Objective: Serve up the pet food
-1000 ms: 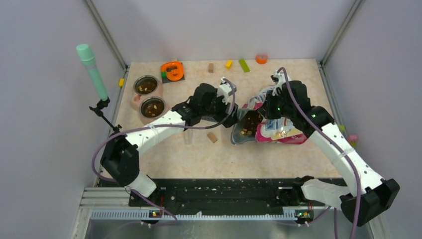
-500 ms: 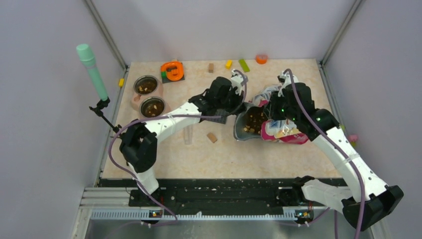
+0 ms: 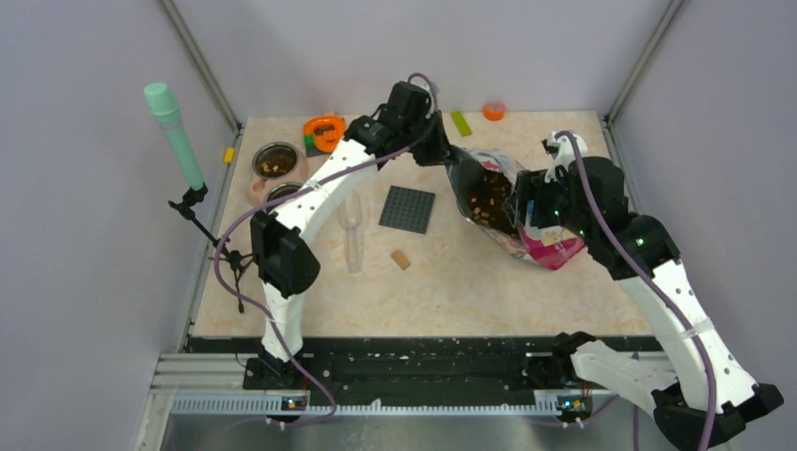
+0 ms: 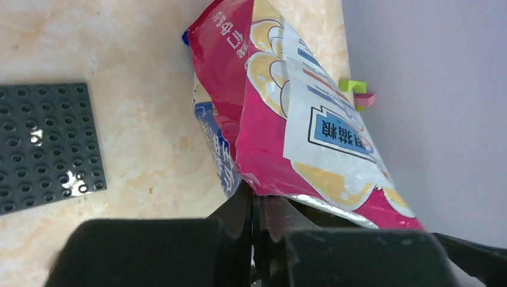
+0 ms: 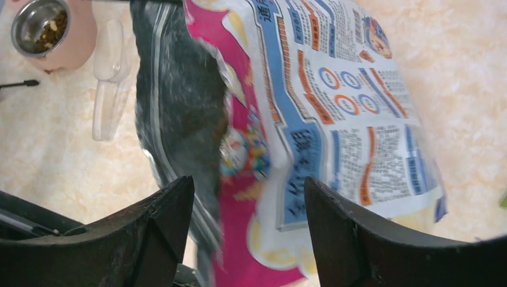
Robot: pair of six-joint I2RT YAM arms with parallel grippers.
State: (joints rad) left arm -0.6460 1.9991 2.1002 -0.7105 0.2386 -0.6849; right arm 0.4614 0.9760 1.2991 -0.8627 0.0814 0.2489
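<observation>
The pink-and-blue pet food bag (image 3: pixel 526 235) is held up at an angle on the right half of the table, its mouth open and brown kibble (image 3: pixel 489 194) showing inside. My left gripper (image 3: pixel 444 153) is shut on the bag's torn top edge (image 4: pixel 281 197), with the fingers pressed together. My right gripper (image 3: pixel 528 209) is opening at the bag's printed side (image 5: pixel 335 89), and its fingers (image 5: pixel 173 209) stand wide apart with the bag's edge still between them. Two steel bowls (image 3: pixel 275 160) with some kibble stand at the far left, and one bowl (image 5: pixel 42 24) shows in the right wrist view.
A clear plastic scoop (image 3: pixel 352 225) lies left of centre, beside a dark grey studded plate (image 3: pixel 407 209) and a small tan block (image 3: pixel 401 259). An orange tool (image 3: pixel 324 132), a green block (image 3: pixel 461 122) and an orange cap (image 3: pixel 493 111) sit along the back. A teal-tipped stand (image 3: pixel 174 132) stands at the left wall.
My left gripper shut on the bag's edge and pulled it up and back. My right gripper opened and let go of the bag. The grey plate is now uncovered.
</observation>
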